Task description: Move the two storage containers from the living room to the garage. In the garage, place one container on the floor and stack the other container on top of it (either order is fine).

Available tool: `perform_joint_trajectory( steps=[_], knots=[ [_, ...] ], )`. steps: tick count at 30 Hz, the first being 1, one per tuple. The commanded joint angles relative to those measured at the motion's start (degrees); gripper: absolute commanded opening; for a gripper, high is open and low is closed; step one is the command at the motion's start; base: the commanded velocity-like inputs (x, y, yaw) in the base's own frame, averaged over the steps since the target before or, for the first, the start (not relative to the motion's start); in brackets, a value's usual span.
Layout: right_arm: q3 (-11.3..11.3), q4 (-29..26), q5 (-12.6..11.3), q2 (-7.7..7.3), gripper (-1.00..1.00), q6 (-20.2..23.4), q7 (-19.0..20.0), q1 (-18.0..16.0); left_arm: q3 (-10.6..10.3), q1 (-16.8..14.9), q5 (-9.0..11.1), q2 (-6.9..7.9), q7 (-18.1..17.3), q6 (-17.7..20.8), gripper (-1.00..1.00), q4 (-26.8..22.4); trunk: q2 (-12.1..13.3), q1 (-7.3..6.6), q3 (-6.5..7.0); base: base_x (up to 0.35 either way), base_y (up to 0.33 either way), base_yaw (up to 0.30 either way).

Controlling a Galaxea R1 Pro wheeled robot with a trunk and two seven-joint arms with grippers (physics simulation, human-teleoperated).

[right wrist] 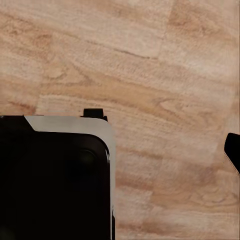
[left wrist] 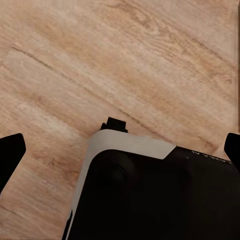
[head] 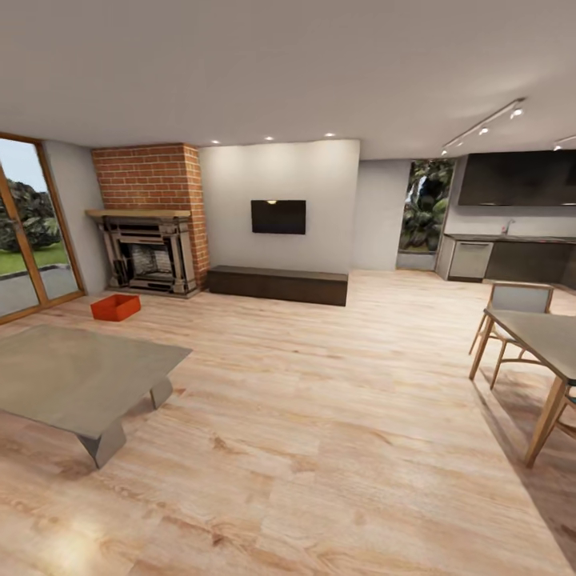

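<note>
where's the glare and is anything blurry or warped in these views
Head view: ceiling-light glare on the wood-plank floor at lower left; wide-angle stretch skews the grey coffee table; the red-orange storage container looks soft at distance. Both wrist views: flat even light, robot base a featureless black mass.

I'm in a home, an open-plan living room. Light wood-plank floor [head: 320, 416] runs everywhere. Ahead, a brick chimney [head: 152, 176] over a dark fireplace [head: 148, 256], a wall TV [head: 278, 217] above a long low chest [head: 278, 285]. Glass doors [head: 28, 232] at my left show lawn outside. A low grey coffee table [head: 76, 376] sits near me, a dining table [head: 540, 340] with a chair [head: 516, 308] right, and kitchen cabinets [head: 512, 256] beyond.
</note>
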Motion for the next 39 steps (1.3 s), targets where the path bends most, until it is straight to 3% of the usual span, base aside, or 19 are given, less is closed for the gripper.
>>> perform_joint_trajectory(
  steps=[1,39],
  knots=[
    [0.5,0.2,-0.3,0.00,1.00,-0.3,-0.1,-0.1,-0.1,0.0,0.2,-0.01,0.1,-0.2,1.00,0.0,-0.1,0.04,-0.09,0.324,0.000,0.000],
    [-0.2,0.2,-1.0,-0.14,1.00,-0.8,-0.1,-0.1,-0.1,0.0,0.6,-0.12,0.1,0.3,1.00,0.1,-0.1,0.04,-0.09,0.324,0.000,0.000]
  ],
)
